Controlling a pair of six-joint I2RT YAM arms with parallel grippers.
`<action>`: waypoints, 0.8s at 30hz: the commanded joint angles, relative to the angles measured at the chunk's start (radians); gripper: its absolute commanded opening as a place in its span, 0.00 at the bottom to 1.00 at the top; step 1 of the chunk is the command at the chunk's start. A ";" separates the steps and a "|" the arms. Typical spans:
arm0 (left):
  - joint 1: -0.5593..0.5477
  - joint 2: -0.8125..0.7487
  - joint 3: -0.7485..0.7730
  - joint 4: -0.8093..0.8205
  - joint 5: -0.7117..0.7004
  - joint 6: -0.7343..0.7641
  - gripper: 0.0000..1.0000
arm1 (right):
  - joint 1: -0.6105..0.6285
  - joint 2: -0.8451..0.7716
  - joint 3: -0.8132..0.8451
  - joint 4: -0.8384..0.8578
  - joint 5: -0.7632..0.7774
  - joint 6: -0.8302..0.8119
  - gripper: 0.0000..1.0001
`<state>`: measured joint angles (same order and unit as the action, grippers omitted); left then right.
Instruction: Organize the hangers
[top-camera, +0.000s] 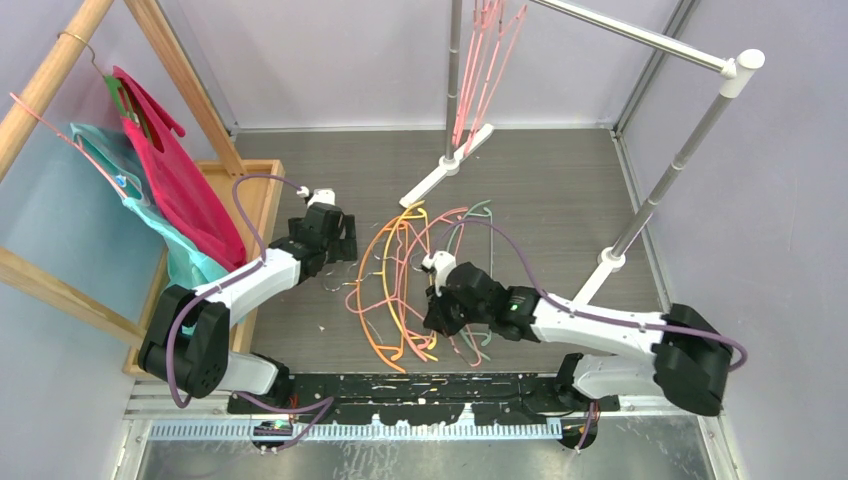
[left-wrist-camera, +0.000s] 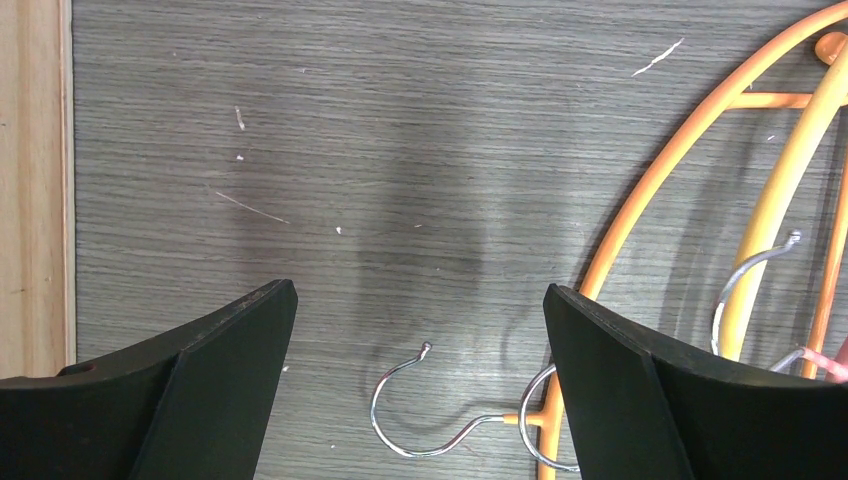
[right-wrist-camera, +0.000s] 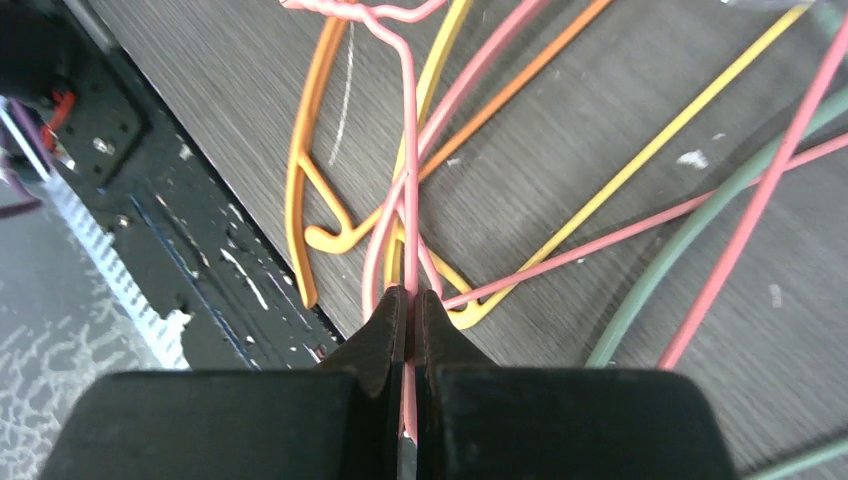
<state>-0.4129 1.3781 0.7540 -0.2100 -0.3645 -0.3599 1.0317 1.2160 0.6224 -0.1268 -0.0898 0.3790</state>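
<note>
The right gripper (right-wrist-camera: 410, 296) is clamped tight on a thin pink hanger (right-wrist-camera: 408, 190), its two black fingers pressed together with only that wire between them. It sits over the near end of the hanger pile (top-camera: 400, 290), close to the black base plate (right-wrist-camera: 170, 250) along the table's near edge. The tip of an orange hanger (right-wrist-camera: 300, 190) lies just beside that edge. A yellow strand (right-wrist-camera: 660, 140), a pale green strand (right-wrist-camera: 680, 250) and further pink wires cross around the gripped one, so there is little free room on that side.

The left gripper (left-wrist-camera: 419, 290) stands wide open and holds nothing, facing down at the bare grey table (left-wrist-camera: 300, 150). A metal hook (left-wrist-camera: 400, 425) lies on the table in the gap between its fingers, and an orange arc (left-wrist-camera: 650, 190) passes just beside the right finger. The wooden box edge (left-wrist-camera: 35, 200) runs along the far left, with a strip of bare table between it and the left finger.

Beyond the pile stands a white rack foot (top-camera: 450, 165), with the hung pink hangers (top-camera: 480, 70) above it. Open table lies between the pile and the rack's right post (top-camera: 650, 210).
</note>
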 joint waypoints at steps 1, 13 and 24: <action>0.000 -0.012 0.018 0.034 -0.025 -0.013 0.98 | 0.002 -0.181 0.034 -0.012 0.101 -0.010 0.01; 0.000 -0.014 0.019 0.034 -0.021 -0.014 0.98 | -0.003 -0.435 0.120 -0.284 0.372 0.037 0.01; 0.000 -0.031 0.016 0.034 -0.018 -0.018 0.98 | -0.004 -0.487 0.353 -0.351 0.570 0.023 0.01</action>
<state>-0.4129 1.3777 0.7540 -0.2100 -0.3676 -0.3607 1.0302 0.7189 0.8433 -0.5049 0.3672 0.4171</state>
